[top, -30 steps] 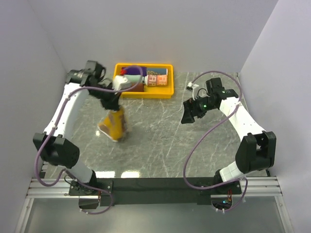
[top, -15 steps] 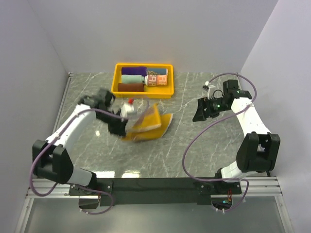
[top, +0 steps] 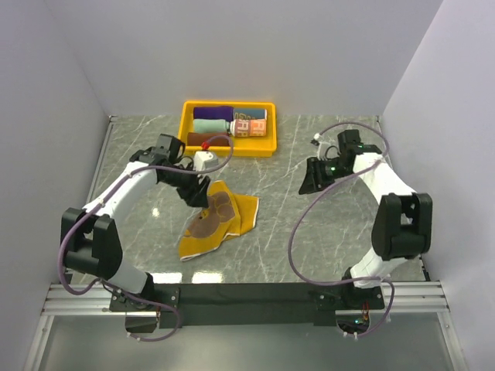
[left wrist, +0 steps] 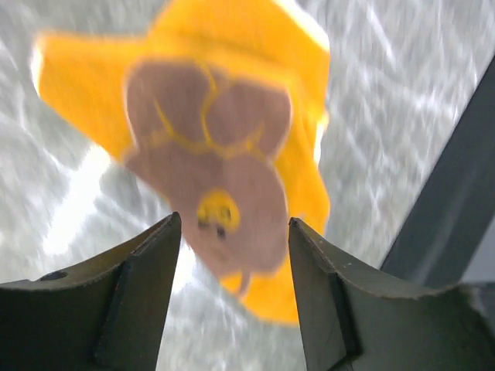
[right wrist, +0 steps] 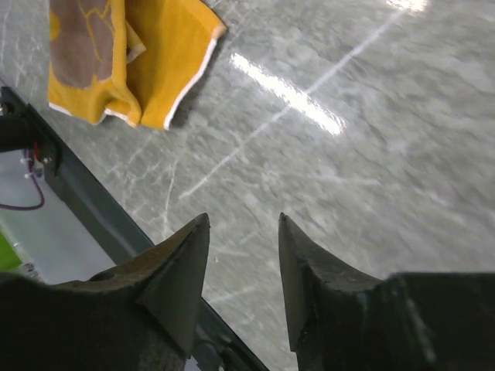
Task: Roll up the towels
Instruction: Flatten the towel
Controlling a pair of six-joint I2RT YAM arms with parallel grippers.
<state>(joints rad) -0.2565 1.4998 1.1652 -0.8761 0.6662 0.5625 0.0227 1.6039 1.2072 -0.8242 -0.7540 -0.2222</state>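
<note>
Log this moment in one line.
left hand: open, above bear towel | bear towel: crumpled, unrolled | right hand: open, empty | tray: five rolled towels

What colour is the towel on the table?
The towel is yellow with a brown figure; left wrist view.

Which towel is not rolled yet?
The brown bear towel with the yellow border, lying loose and crumpled on the table by the open left gripper. The other towels sit rolled in the yellow tray.
</note>
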